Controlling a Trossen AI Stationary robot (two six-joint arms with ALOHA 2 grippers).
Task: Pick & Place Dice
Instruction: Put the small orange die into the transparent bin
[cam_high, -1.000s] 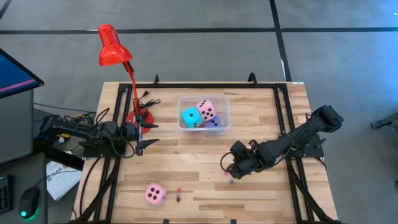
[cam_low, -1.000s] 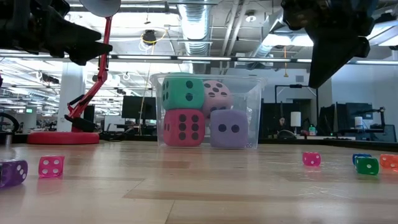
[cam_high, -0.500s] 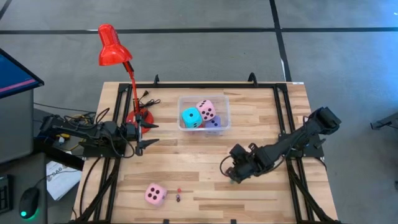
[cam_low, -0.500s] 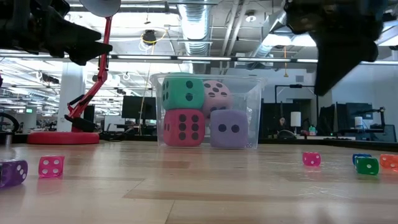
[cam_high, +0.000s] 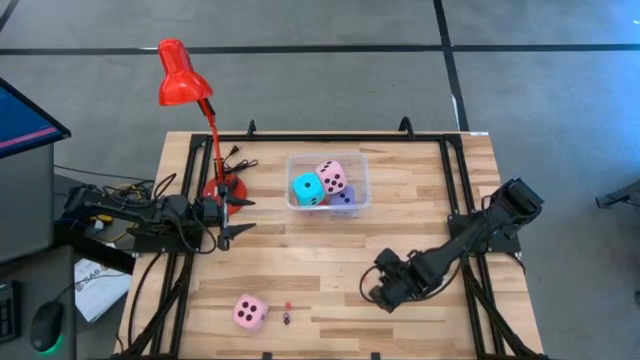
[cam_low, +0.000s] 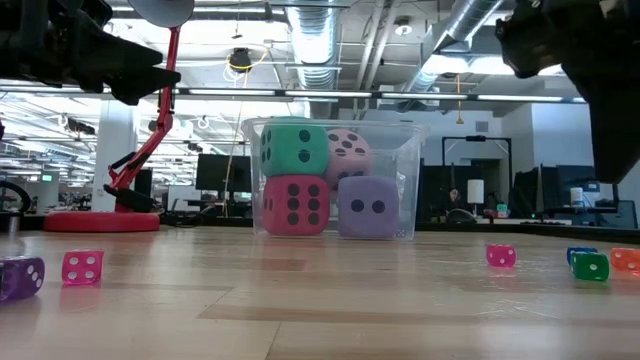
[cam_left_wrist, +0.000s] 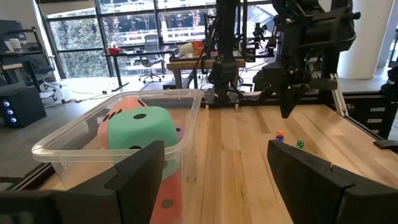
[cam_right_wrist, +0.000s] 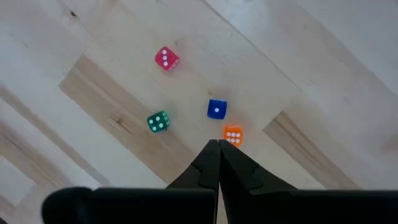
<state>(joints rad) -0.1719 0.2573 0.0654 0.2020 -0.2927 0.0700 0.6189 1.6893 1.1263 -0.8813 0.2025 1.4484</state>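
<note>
Dice (cam_high: 322, 184) sit stacked in the clear bin (cam_high: 361, 200) at upper centre of the high view, four of them, while the fifth, a pink die (cam_high: 249, 312), lies alone on the tabletop (cam_high: 300, 260) at lower left. My right fingers (cam_right_wrist: 218, 149) are pressed together, holding nothing, above four tiny dice (cam_right_wrist: 217, 109) at lower right; they would have to part first, or they will only nudge something away. My left fingers (cam_left_wrist: 211, 168) stand apart and empty beside the bin, where a careless swing could knock it.
</note>
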